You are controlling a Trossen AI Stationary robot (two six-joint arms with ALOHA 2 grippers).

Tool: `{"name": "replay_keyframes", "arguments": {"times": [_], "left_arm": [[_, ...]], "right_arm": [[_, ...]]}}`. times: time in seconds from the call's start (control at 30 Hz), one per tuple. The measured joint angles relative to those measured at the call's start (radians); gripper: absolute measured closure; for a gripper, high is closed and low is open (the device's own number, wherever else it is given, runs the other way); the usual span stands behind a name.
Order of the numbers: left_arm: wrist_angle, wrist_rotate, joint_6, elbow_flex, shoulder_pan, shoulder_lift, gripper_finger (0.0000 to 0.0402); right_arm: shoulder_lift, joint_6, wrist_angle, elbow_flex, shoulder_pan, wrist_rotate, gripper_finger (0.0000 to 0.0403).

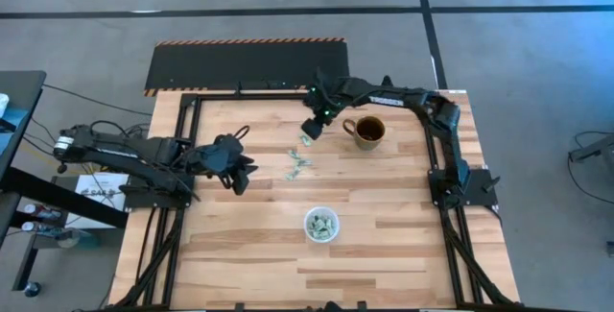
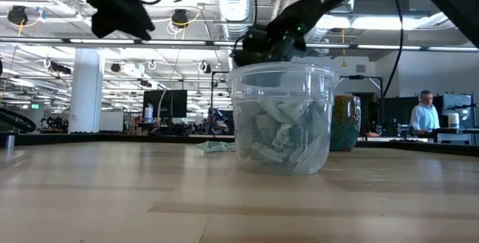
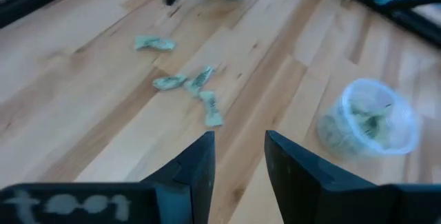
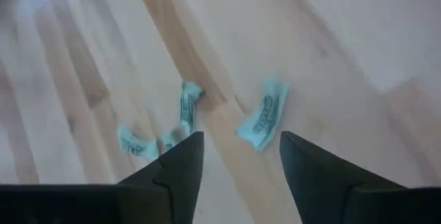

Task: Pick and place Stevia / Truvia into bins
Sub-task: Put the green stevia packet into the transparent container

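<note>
A: Where are the sachets?
B: A few loose sachets [image 1: 301, 162] on the worktop [image 1: 240, 245], most already in the cup [image 1: 321, 225]. My right pincer [image 4: 238, 156] is spread above one [image 4: 262, 122]; left pincer [image 3: 239, 156] is spread, near

A: Handling?
B: Light, floppy paper; I'd pinch mid-body. The low view shows how full the cup is

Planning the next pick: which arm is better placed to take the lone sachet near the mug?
Right. Its gripper hangs open just above that sachet; the left gripper sits farther off.
</note>
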Motion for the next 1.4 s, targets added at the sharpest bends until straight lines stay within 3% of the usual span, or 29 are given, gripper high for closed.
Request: {"name": "replay_keyframes", "arguments": {"times": [0.13,0.33,0.8,0.9,1.4], "left_arm": [[-0.002,-0.02,0.031,-0.022,0.003,-0.002,0.0285],[-0.001,-0.029,0.06,-0.025,0.011,-0.003,0.0285],[-0.002,-0.029,0.07,-0.025,0.021,-0.006,0.0285],[-0.002,-0.025,0.071,-0.025,0.021,-0.006,0.0285],[-0.009,0.015,0.123,-0.025,0.021,-0.006,0.0285]], "right_arm": [[0.045,0.095,-0.004,0.0,0.024,0.068,0.0199],[0.071,0.092,-0.008,0.017,0.069,0.253,0.0198],[0.114,0.203,0.006,0.049,0.153,0.279,0.0229],[0.147,0.199,-0.014,0.071,0.17,0.35,0.0232],[0.206,0.249,-0.117,0.099,0.109,0.337,0.022]]}}
